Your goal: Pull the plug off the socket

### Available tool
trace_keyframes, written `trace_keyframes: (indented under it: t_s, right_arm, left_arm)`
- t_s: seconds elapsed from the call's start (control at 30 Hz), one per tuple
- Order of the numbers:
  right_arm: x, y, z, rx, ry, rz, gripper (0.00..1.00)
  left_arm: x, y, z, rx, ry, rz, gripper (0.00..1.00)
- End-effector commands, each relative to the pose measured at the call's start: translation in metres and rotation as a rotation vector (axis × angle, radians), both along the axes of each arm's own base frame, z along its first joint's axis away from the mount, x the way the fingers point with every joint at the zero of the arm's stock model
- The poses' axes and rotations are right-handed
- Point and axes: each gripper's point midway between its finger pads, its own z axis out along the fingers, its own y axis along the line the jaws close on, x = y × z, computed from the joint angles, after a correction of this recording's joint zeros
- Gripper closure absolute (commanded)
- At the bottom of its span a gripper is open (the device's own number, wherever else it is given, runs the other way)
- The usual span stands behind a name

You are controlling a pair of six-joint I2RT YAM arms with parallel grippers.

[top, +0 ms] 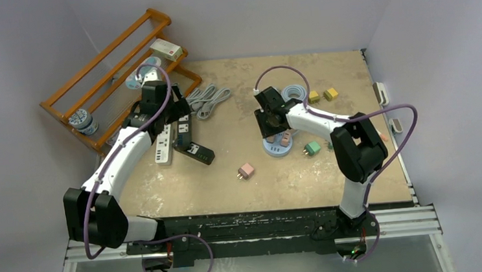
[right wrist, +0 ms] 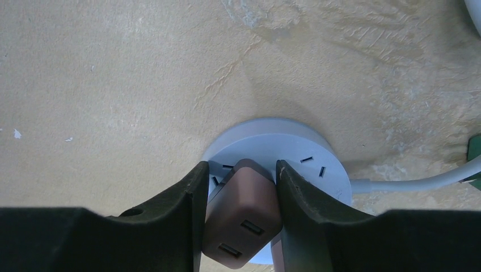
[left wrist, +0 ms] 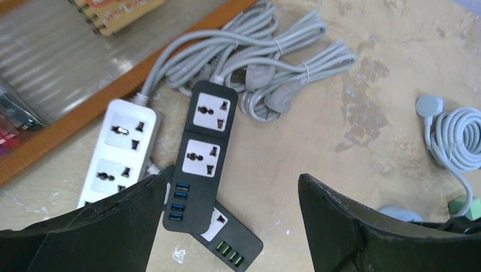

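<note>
A pale blue round socket point(right wrist: 295, 146) lies on the table point(top: 229, 189), right of centre in the top view point(top: 272, 150). A pink plug point(right wrist: 244, 218) sits tilted in its top. My right gripper point(right wrist: 243, 167) is shut on the plug, one finger pressing each side. In the top view this gripper point(top: 270, 124) hangs over the socket and hides most of the plug. My left gripper point(left wrist: 230, 181) stands open above a heap of power strips, with nothing between its fingers.
A black power strip point(left wrist: 201, 153) lies across a second black one point(left wrist: 230, 238), beside a white one point(left wrist: 116, 150). Grey cables point(top: 209, 99) lie behind them. Loose plugs lie about: pink point(top: 246, 170), green point(top: 313, 148), yellow point(top: 323, 95). A wooden rack point(top: 110, 75) stands far left.
</note>
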Motion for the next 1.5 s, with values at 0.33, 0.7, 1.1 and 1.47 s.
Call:
trace_keyframes:
  t_s: [0.33,0.7,1.1,1.47]
  right_arm:
    - [0.07,0.116,0.123,0.429,-0.22,0.236,1.0]
    - [0.078,0.15,0.173,0.586,-0.279,0.33,1.0]
    - [0.074,0.165,0.199,0.689,-0.298,0.372,1.0]
    - [0.06,0.177,0.216,0.771,-0.272,0.421,1.0]
  left_arm:
    - [-0.009,-0.095,-0.03,-0.183,-0.011,-0.176,0.14]
    - [-0.013,-0.141,-0.032,-0.372,-0.027,-0.338,0.14]
    - [-0.014,-0.173,-0.043,-0.48,-0.037,-0.416,0.12]
    - [0.0,-0.184,-0.058,-0.575,-0.077,-0.362,0.9]
